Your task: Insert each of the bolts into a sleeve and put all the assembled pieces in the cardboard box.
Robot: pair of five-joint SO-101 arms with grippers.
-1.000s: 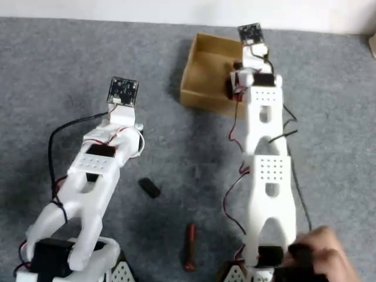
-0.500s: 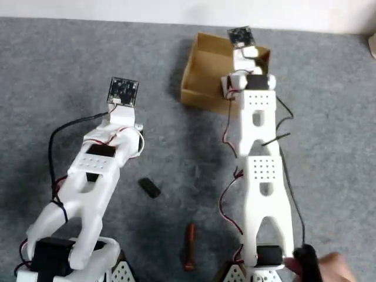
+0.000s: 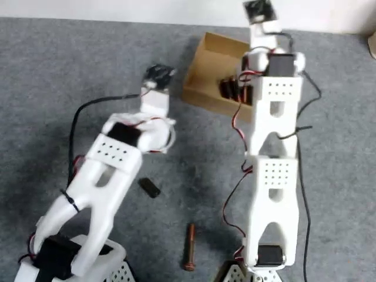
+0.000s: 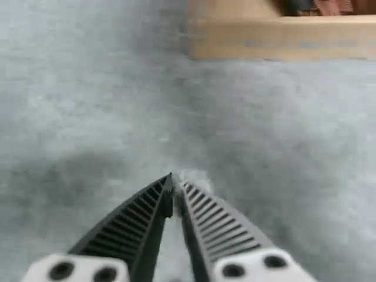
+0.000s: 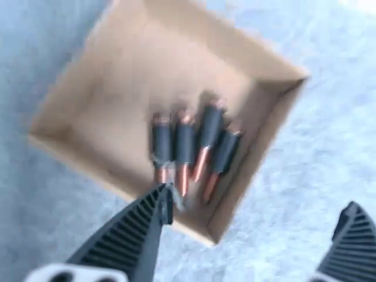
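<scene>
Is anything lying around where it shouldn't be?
Yes. One copper bolt and one black sleeve lie loose and apart on the grey table, not yet joined. The four assembled pieces lie side by side in the cardboard box.

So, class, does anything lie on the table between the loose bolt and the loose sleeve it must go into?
Nothing visible does: only bare carpet separates the bolt from the sleeve.
</scene>
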